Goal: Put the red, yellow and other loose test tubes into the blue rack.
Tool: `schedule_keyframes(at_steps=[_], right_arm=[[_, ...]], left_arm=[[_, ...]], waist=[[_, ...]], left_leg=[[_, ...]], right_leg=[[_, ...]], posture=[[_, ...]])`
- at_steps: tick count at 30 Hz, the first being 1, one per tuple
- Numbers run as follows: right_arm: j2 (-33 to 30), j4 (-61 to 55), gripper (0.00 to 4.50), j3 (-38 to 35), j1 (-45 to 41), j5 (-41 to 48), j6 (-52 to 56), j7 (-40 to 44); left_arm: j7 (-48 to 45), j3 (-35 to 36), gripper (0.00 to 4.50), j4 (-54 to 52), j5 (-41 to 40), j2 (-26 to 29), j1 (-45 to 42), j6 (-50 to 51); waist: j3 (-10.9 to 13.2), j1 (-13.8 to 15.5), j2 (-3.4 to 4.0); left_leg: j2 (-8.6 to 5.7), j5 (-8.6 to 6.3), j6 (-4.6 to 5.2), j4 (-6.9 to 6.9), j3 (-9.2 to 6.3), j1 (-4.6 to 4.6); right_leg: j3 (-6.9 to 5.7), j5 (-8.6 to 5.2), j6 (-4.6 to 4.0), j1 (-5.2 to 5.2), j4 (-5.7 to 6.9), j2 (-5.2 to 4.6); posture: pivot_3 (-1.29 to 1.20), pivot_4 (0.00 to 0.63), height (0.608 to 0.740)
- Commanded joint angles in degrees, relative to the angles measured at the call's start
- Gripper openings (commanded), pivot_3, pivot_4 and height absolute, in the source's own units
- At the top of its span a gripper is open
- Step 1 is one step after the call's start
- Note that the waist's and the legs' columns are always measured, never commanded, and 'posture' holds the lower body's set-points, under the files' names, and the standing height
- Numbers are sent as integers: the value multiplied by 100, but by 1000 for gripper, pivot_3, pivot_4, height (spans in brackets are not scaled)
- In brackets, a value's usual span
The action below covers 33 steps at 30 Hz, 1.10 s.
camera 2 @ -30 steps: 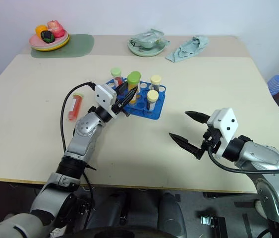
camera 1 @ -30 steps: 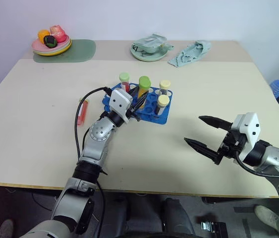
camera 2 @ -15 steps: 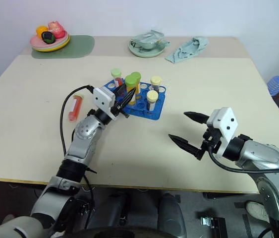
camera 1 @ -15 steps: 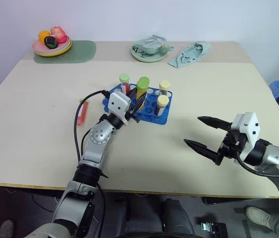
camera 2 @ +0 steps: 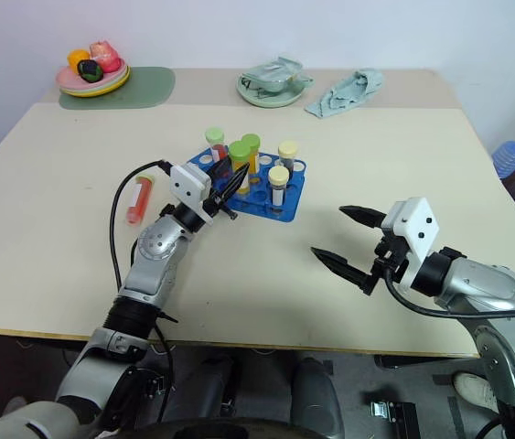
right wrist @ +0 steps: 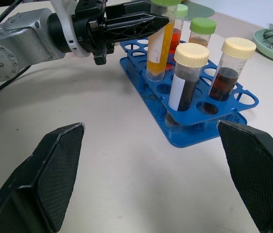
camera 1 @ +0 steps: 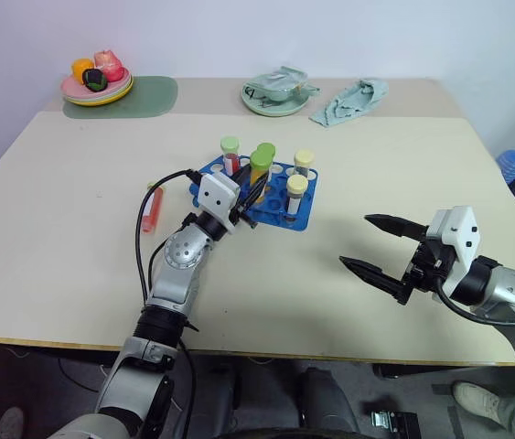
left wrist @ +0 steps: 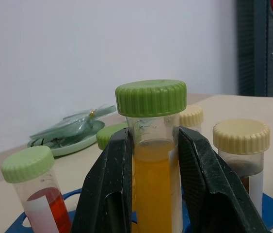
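The blue rack (camera 1: 266,194) sits mid-table (camera 1: 403,165), its long side running roughly left to right and a little toward the robot, and it holds upright tubes with green and cream caps. The right gripper (camera 1: 378,245) hangs over the table near the robot, well apart from the rack, its jaws spread wide and empty. The left gripper (camera 2: 227,179) is closed on the yellow tube (left wrist: 152,160), which stands vertical, green cap up, its lower end above the rack. A red tube (camera 1: 153,207) lies flat on the table left of the rack, its length pointing away from the robot. The left wrist view shows both fingers (left wrist: 108,194) pressed against the yellow tube below its cap; the right wrist view shows its base still clear of the holes. Against the earlier frames, the yellow tube now stands lower.
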Motion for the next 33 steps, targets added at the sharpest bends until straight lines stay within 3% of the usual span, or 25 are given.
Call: schedule_keyframes(at_steps=[1,33], right_arm=[[-79,-101,4500,-166,-111,97,-1,0],[19,-208,4500,-100,-66,96,38,-107]], left_arm=[[37,19,781,422,206,109,195,169],[-211,-105,781,544,215,-87,87,138]], waist=[[-9,-2,1],[-22,14,-5]], left_leg=[[0,0,1,-3,0,3],[-2,-6,9,-22,-12,27]], right_leg=[[0,0,0,3,-2,0],[-10,1,11,48,-55,-2]], posture=[[0,150,740],[0,150,740]])
